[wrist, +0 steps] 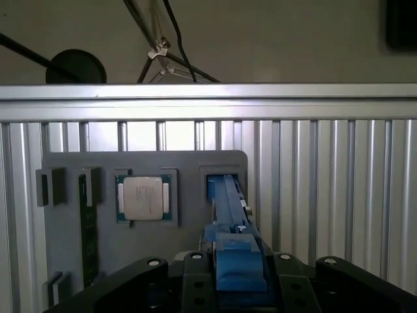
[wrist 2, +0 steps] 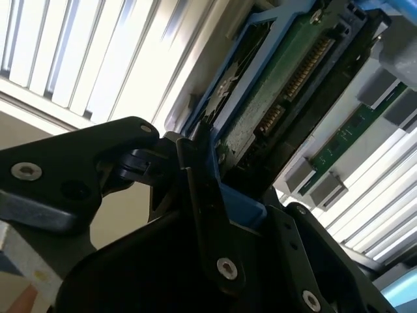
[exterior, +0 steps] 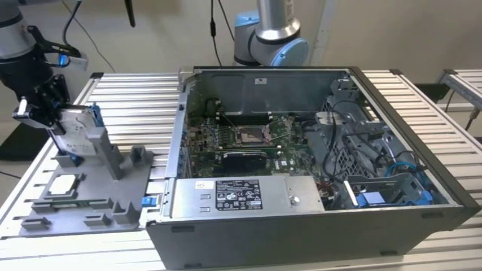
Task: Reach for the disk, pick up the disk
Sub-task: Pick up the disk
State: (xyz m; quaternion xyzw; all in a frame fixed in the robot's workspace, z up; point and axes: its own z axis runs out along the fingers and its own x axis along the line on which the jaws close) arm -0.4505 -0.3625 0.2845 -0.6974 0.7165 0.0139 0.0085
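Observation:
The disk (exterior: 77,119) is a silver-grey drive with blue side rails, standing on edge in a slot of the grey fixture plate (exterior: 90,195) at the exterior view's left. My gripper (exterior: 54,119) is at its upper end, with the black fingers pressed against the blue rail on both sides. In the first wrist view the blue rail of the disk (wrist: 228,205) runs from the fixture slot back into my gripper (wrist: 238,277). The second wrist view has the disk's green circuit-board underside (wrist 2: 280,85) right in front of my gripper (wrist 2: 218,195).
An open computer case (exterior: 301,226) lies to the exterior view's right of the fixture. A small white-topped square chip (wrist: 146,197) and a memory stick (wrist: 88,228) sit in the fixture. A second arm's base (exterior: 271,39) stands behind the case. Everything rests on a slatted metal table (exterior: 128,96).

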